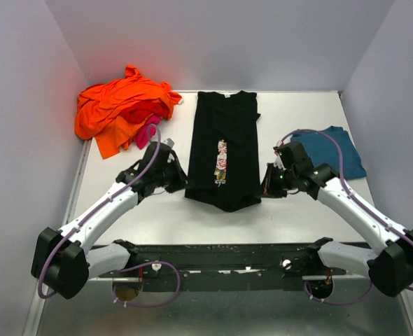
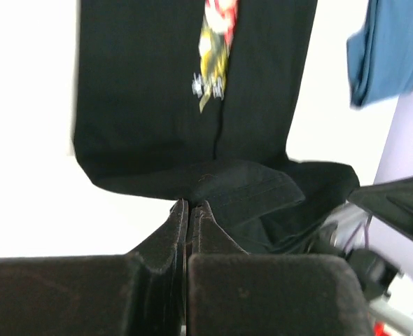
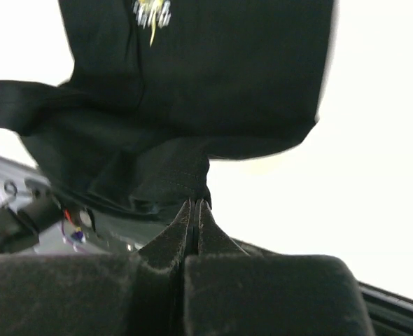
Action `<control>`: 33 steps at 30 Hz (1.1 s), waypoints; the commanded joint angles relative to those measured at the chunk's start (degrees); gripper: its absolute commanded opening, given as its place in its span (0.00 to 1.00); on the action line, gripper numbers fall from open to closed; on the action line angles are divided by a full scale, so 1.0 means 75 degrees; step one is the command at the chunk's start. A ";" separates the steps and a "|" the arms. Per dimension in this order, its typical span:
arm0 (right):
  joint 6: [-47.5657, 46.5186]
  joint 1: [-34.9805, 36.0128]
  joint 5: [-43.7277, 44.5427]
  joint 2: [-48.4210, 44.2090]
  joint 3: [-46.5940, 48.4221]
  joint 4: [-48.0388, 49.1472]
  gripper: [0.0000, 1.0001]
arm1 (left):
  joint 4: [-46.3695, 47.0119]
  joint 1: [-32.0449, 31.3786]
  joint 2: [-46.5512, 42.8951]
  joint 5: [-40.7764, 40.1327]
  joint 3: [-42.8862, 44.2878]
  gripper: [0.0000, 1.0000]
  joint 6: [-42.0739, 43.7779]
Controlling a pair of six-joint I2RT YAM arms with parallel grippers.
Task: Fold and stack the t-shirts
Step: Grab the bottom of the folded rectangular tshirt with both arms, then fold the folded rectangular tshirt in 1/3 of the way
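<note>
**A:** Nearest the overhead camera sit the arm bases (image 1: 227, 266). Beyond them, where is the black t-shirt (image 1: 224, 133)?

**B:** It lies in the middle of the table (image 1: 157, 217) with its near end lifted, folded into a long strip with the print (image 1: 222, 161) facing up. The left gripper (image 1: 177, 176) is at its near-left corner and the right gripper (image 1: 268, 183) at its near-right. The orange t-shirts (image 1: 122, 105) and the magenta one (image 1: 148, 131) are heaped far left. The teal t-shirt (image 1: 332, 150) lies far right.

**A:** And from the left wrist?

**B:** Its fingers (image 2: 168, 234) are pressed together, with the tips meeting the folded hem edge. It looks like a pinch on that corner, though how much cloth is caught is hard to tell.

**A:** Right wrist?

**B:** Those fingers (image 3: 217, 238) are pressed together too. The hem tents up into the tips, so that corner is held.

**A:** How will it handle?

**B:** It is light and limp, likely to sag between two pinch points and slide over itself. The near corners seem the right hold. I judge both must travel together, or the fold skews.
</note>
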 commanded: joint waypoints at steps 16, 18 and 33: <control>-0.0900 -0.1877 0.0043 0.5132 0.4696 0.0682 0.01 | 0.2106 0.1507 0.4836 -0.0352 0.3696 0.00 0.0497; -0.0900 -0.1924 0.0113 0.5402 0.5013 0.0530 0.01 | 0.1906 0.1519 0.5164 -0.0352 0.4130 0.00 0.0731; -0.0900 -0.2510 -0.0155 0.6715 0.6033 0.0552 0.01 | 0.1496 0.1648 0.6747 -0.0200 0.5948 0.00 0.1048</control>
